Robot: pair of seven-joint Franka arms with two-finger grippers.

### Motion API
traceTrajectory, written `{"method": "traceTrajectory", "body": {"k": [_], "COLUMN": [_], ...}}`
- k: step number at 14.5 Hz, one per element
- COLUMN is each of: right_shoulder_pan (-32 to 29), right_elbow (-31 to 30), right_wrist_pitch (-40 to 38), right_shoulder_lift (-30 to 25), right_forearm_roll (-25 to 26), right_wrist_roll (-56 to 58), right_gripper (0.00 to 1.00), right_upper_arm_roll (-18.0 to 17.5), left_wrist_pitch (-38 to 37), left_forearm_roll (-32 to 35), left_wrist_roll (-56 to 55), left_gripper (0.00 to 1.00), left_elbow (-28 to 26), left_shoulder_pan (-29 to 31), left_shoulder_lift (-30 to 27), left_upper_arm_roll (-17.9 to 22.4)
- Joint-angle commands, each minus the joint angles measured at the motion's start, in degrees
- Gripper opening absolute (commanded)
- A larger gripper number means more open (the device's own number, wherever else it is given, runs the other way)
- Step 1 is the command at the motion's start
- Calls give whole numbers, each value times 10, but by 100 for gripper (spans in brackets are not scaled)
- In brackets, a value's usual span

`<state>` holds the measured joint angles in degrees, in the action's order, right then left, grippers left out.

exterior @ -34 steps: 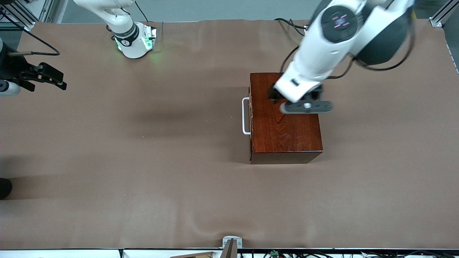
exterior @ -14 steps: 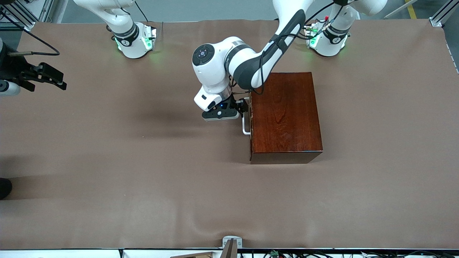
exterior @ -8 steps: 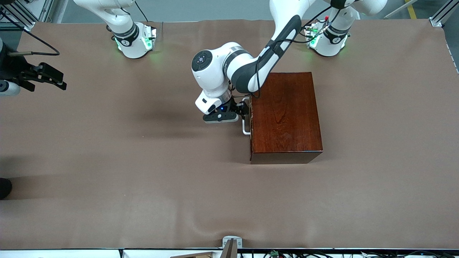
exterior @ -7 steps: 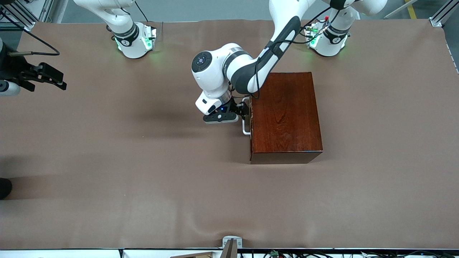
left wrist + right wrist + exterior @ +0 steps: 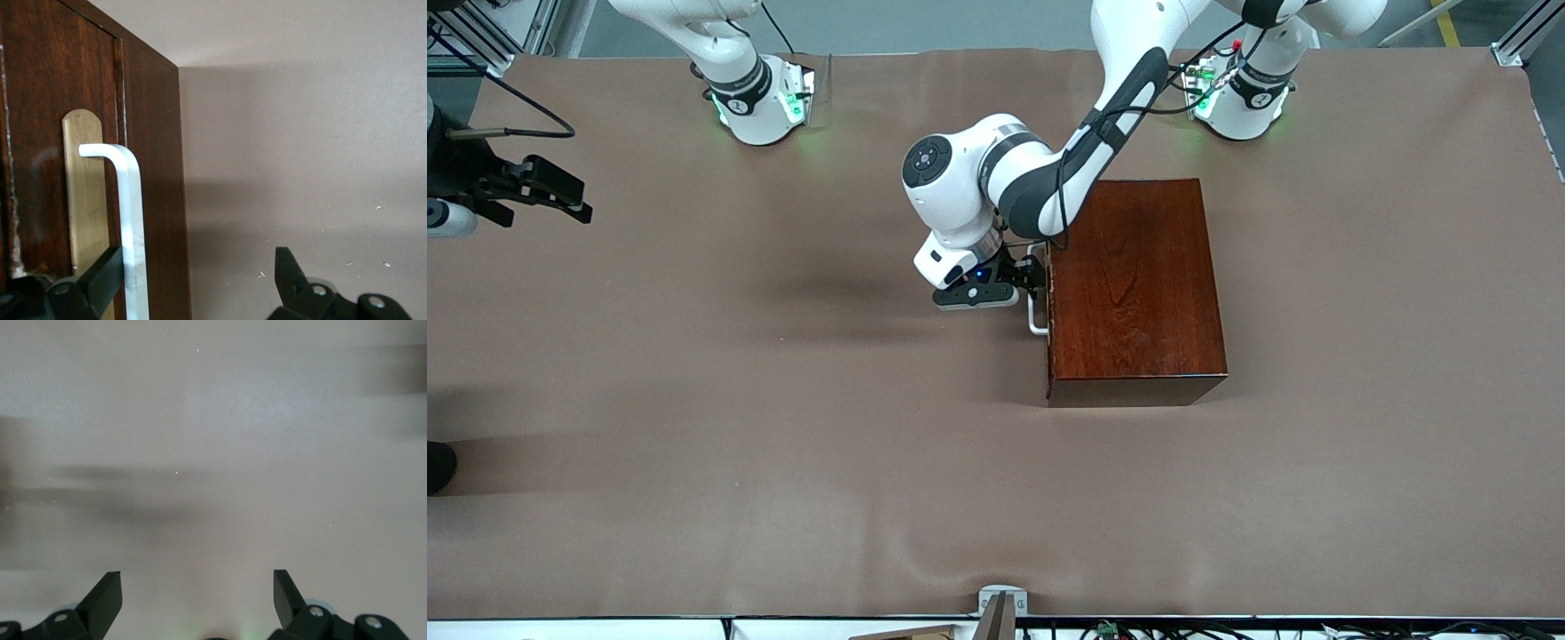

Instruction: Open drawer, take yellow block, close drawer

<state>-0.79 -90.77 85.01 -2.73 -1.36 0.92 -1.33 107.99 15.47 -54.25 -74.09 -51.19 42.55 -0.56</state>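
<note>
Left gripper point(image 5: 1021, 283) fingers spread at handle point(image 5: 130, 227) (right arm waits).

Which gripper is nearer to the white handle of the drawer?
Left. The left gripper is open at the white handle, one finger beside it. The right gripper waits open at the right arm's end of the table.

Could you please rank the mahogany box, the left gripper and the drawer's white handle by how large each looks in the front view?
1. mahogany box
2. left gripper
3. white handle, partly covered by the gripper, so these two are unsure
</note>
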Motion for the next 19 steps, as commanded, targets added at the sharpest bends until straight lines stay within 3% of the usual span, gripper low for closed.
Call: {"method": "traceTrajectory", "body": {"k": [1,19], "right_shoulder_pan": [0,-1], "right_elbow": [-13,-13], "right_wrist_pitch": [3,3], "right_shoulder_lift": [-15,-15], "right_forearm_roll": [4,4], "right_wrist_roll": [6,6], "right_gripper": [100,100], "right_upper_arm_roll": [1,1], "left_wrist_pitch": [-5,52], "left_forearm_roll": [9,3], "left_wrist_roll": [-13,-116], "left_gripper": [100,100], "left_elbow": [9,31], "left_shoulder_pan": [-11,-18], "left_shoulder_lift": [16,22], "left_upper_arm_roll": [6,-17]}}
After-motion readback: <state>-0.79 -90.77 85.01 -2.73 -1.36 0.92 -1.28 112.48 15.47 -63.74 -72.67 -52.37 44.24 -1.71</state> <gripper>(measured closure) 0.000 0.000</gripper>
